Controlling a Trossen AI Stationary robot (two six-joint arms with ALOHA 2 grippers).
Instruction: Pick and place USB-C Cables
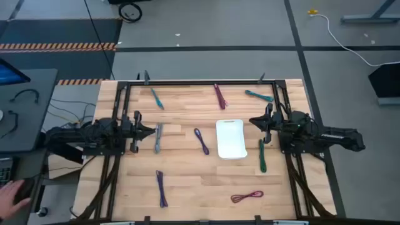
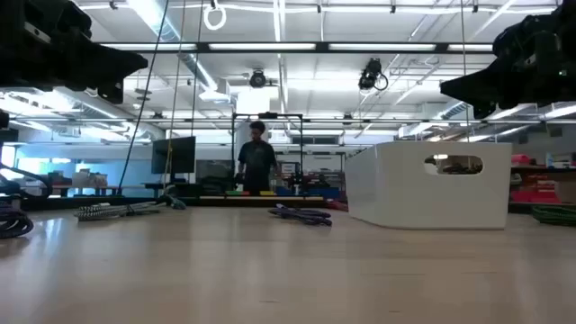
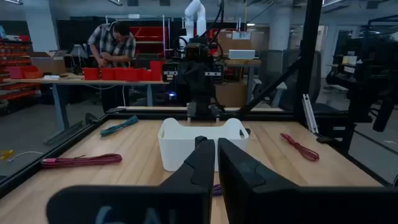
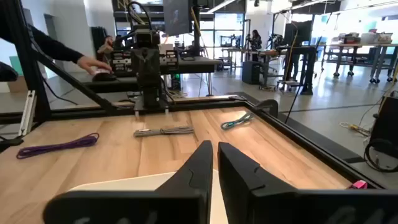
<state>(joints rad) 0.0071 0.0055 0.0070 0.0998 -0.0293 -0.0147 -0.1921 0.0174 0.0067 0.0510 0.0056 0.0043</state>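
Cables lie scattered; grey cable (image 1: 158,137) sits at 3 o'clock, just beside left gripper (image 1: 149,130), axis 12-to-6. Both grippers' jaws narrow, empty; right gripper (image 1: 255,122) waits by tray (image 1: 230,139).

Overhead, table-level and two facing wrist views, all sharing the white tray (image 1: 230,139).

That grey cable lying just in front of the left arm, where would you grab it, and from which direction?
I'd grip the grey cable around its middle, coming straight down from above. It lies flat on the table as a slim straight bundle, so fingers set across its narrow width could close on all strands at once. The left gripper, fingers nearly together, sits beside it, so it would probably have to open first.
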